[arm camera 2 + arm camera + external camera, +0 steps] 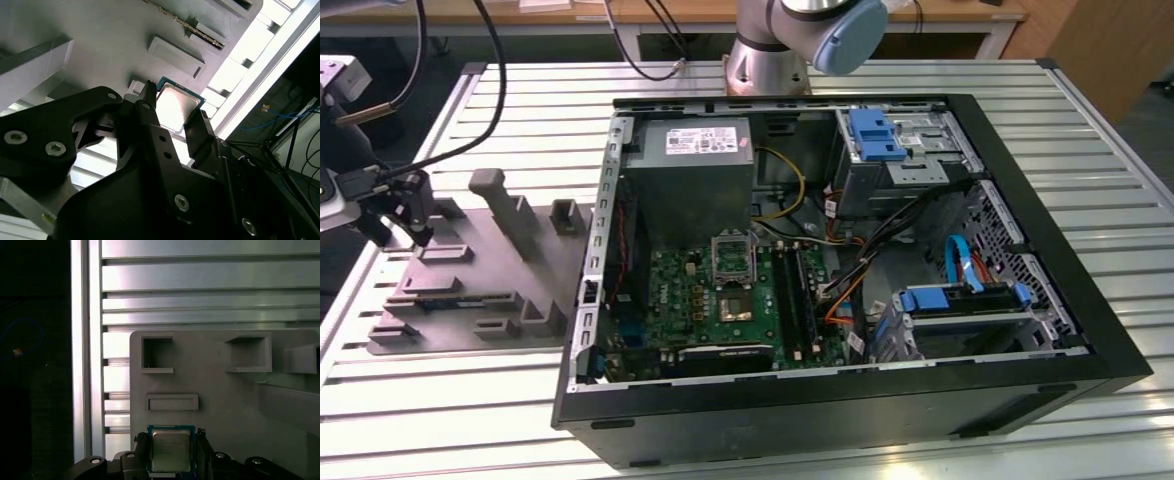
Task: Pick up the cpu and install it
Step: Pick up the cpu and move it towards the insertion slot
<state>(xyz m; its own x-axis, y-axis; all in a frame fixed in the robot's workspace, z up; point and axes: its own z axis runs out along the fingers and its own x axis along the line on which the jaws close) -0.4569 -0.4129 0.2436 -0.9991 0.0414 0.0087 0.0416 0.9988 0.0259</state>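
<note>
The cpu, a small silvery square with a green rim, lies between the two black fingers of my gripper, over the grey fixture tray. In the second wrist view the cpu has a fingertip pressed on each of two opposite edges, so my gripper is shut on it. In the exterior view my gripper hangs over the far left corner of the tray; the cpu is hidden there. The chip is off the tray. The motherboard's socket sits inside the open case.
The open black computer case lies on the slatted metal table, at the exterior view's right of the tray. A grey power supply, cables and blue drive brackets crowd it. The tray carries raised blocks and pockets.
</note>
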